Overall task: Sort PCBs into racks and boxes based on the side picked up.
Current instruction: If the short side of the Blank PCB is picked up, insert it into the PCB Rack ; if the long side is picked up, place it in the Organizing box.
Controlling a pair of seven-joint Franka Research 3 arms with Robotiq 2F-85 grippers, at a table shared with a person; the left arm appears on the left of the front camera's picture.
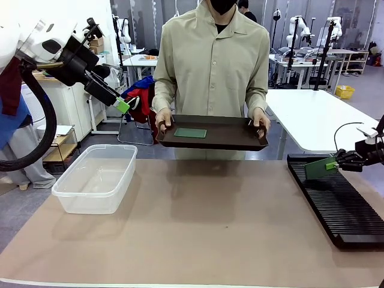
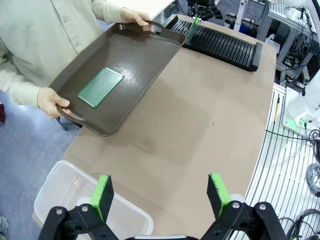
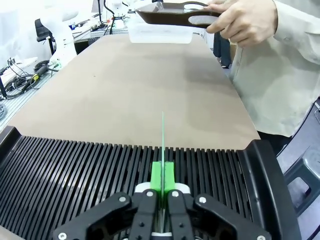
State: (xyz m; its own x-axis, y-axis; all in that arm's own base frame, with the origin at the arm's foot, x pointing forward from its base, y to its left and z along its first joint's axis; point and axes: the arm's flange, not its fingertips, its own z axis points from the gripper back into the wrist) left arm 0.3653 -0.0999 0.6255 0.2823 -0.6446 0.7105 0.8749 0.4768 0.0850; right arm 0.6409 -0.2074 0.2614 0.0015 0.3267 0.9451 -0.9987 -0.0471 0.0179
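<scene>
A person across the table holds a dark brown tray with one green PCB lying flat on it; the same PCB appears in the left wrist view. My right gripper is shut on a second PCB, held on edge just above the far end of the black rack. In the right wrist view this PCB stands edge-on over the rack slots. My left gripper hangs open, high at the left above the clear box, with nothing between its pads.
The clear box stands on the table's left. The brown table surface lies bare between box and rack. The person's hands grip both tray handles at the far edge.
</scene>
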